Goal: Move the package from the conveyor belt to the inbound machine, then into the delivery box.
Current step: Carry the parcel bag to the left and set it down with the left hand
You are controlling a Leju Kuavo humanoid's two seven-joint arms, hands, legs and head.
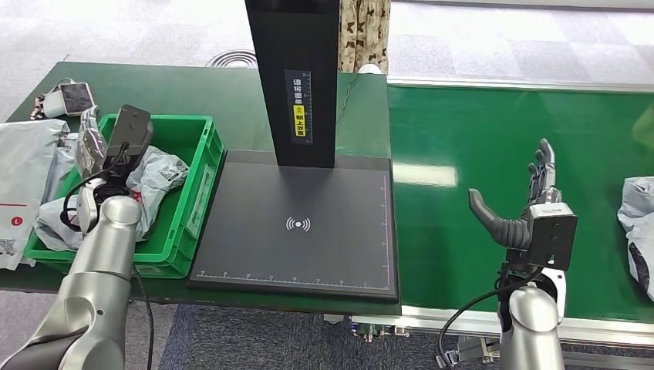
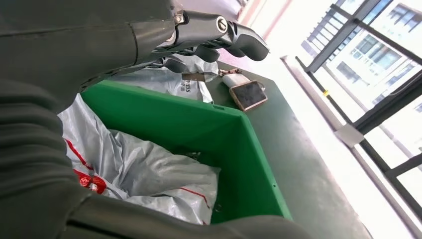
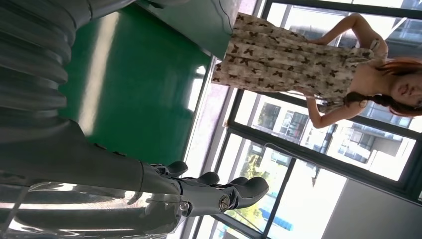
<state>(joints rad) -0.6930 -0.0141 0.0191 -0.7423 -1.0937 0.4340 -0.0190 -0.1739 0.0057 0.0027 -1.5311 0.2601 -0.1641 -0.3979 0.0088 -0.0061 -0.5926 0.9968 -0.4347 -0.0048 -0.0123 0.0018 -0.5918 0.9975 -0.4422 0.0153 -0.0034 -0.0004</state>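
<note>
Your right hand [image 1: 532, 202] hangs over the green conveyor belt [image 1: 478, 139] with its fingers spread and its thumb out to the side, holding nothing. The package [image 1: 638, 231] you are after lies on the belt off to the right, at the edge of the head view, well apart from that hand and untouched.

Your left hand [image 2: 199, 35] sits above the green delivery box [image 1: 197, 166] at the left end of the bench [image 1: 177, 89]. From the left wrist view you can see its fingers held out straight over the box, holding nothing (the head view hides them behind the wrist camera). Inside the box lie grey mailer bags [image 2: 149, 174] with red markings, crumpled against its wall.

Between box and belt stands the inbound machine [image 1: 297, 223], a flat black pad with a white wireless mark, and a black column rising from its far edge. More grey bags [image 1: 23, 166] lie on the bench just left of the box, and a small dark device [image 2: 248, 94] rests near the bench's far corner. In the right wrist view a person in a patterned dress [image 3: 293, 64] stands beyond the belt, by the windows.
</note>
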